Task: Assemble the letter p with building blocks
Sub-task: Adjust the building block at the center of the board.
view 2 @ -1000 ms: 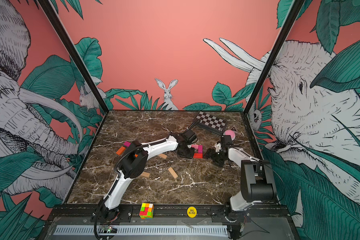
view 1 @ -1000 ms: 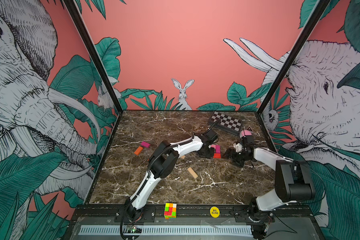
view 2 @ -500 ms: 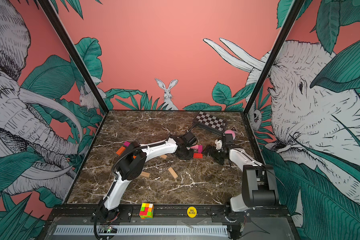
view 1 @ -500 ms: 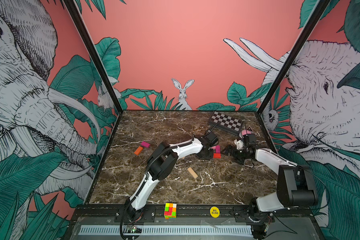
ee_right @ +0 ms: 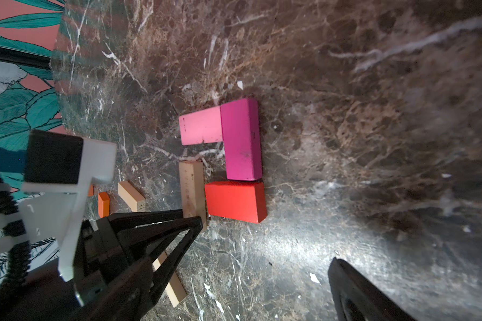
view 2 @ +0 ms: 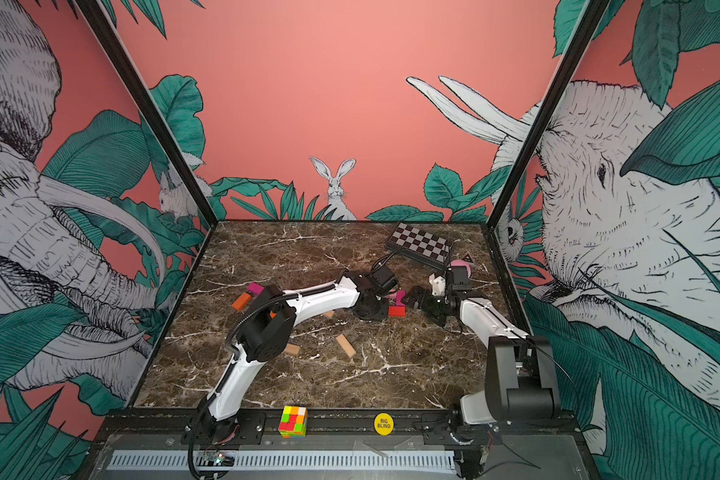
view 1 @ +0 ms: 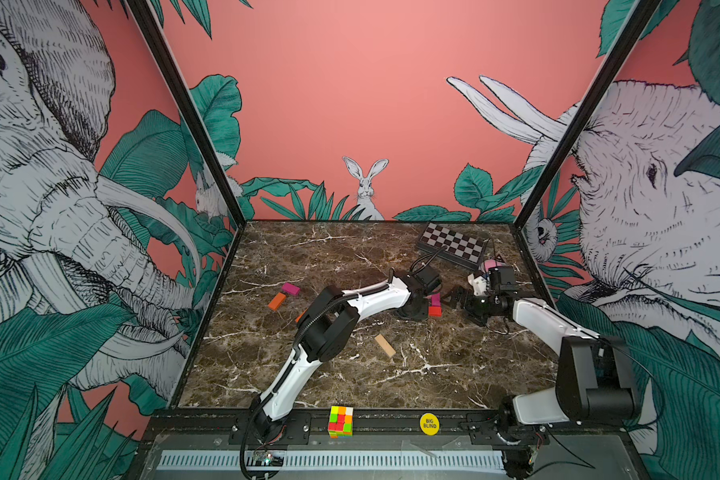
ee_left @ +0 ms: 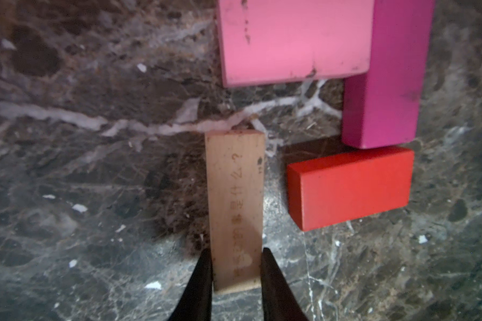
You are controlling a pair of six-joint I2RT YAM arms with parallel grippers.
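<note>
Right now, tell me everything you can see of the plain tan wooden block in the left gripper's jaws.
The plain tan wooden block is a flat plank of pale bare wood with faint printed characters along its face. The left gripper pinches one end between its black jaws. It lies alongside the red rectangular block, a narrow gap between them, its free end pointing towards the pink rectangular block. Whether it touches the marble tabletop cannot be told.

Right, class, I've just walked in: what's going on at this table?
The left gripper, jaws shut on a tan block, holds it beside the red block, not touching it. A pink block and a magenta block lie joined in a corner. The right gripper hovers open nearby, holding nothing.
</note>
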